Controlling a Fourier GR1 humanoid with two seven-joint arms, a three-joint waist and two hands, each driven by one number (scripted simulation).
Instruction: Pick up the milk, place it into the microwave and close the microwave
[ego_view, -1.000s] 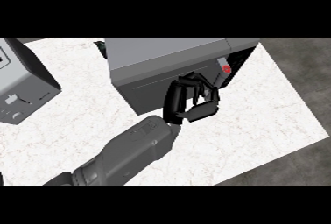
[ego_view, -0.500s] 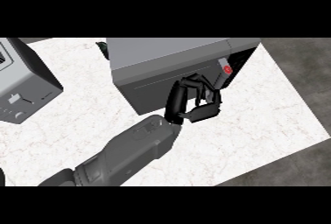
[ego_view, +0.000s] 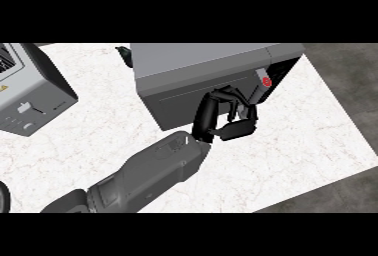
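counter (ego_view: 299, 142) carries microwave (ego_view: 199, 60) | right hand (ego_view: 235, 129) at microwave front, fingers curled, nothing seen in them | milk (ego_view: 263, 80), white-and-red, in the dark gap at the front right corner, just past the fingertips | judged: milk placed, door closing left

The microwave (ego_view: 199, 60) is a grey box with a lighter top and a darker front. It stands upright toward the far side of the white marbled desk (ego_view: 295, 135). At the right end of its front is a narrow pale piece (ego_view: 264, 82) with a red dot; whether that is the milk cannot be told.
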